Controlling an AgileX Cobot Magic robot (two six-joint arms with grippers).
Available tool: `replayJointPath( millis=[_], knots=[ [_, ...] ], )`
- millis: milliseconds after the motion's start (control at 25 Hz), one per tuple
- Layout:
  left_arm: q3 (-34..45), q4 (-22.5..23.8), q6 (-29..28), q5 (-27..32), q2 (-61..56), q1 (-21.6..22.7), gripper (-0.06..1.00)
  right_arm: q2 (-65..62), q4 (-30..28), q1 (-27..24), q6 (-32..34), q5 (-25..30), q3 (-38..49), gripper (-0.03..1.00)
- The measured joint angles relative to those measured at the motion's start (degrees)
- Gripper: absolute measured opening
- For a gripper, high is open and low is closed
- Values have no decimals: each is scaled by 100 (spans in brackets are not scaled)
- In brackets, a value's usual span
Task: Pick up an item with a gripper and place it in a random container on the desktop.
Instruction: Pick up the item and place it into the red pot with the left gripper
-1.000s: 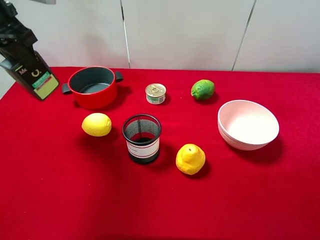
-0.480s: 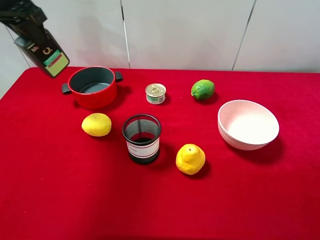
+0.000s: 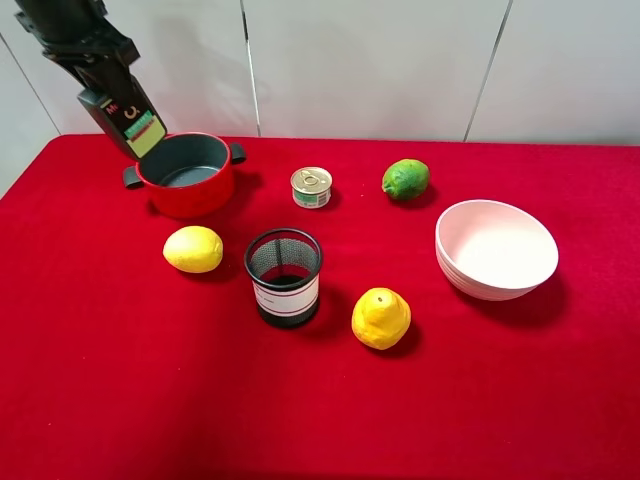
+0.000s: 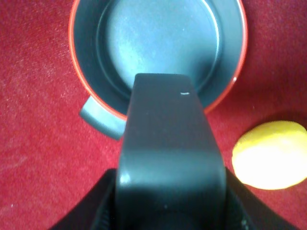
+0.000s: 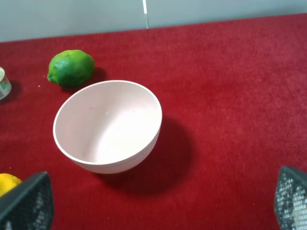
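My left gripper (image 3: 98, 78) is shut on the dark grey pump bottle (image 3: 128, 118), which hangs tilted in the air with its labelled lower end just over the far left rim of the red pot (image 3: 186, 190). In the left wrist view the bottle (image 4: 168, 158) fills the middle, above the near rim of the pot (image 4: 232, 76), whose dark grey inside holds nothing. My right gripper (image 5: 158, 206) is open and empty; its mesh-padded fingertips (image 5: 24, 203) frame the red cloth in front of the white bowl (image 5: 108, 124). It is out of the high view.
On the red cloth desktop (image 3: 120, 400) lie a lemon (image 3: 193, 249) in front of the pot, a black mesh cup (image 3: 284, 276), a second lemon (image 3: 381, 318), a small tin can (image 3: 311, 187), a lime (image 3: 405, 179) and the white bowl (image 3: 496, 249).
My left gripper has carried the bottle from the far left edge up and then rightward to the pot's rim. Nothing on the table has moved.
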Motion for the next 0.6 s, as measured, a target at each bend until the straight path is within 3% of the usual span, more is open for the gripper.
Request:
replayJointPath(
  millis=[600],
  knots=[
    [-560, -239, 91, -29, 1094, 0, 41, 0, 0, 0, 0, 0, 0, 69]
  ],
)
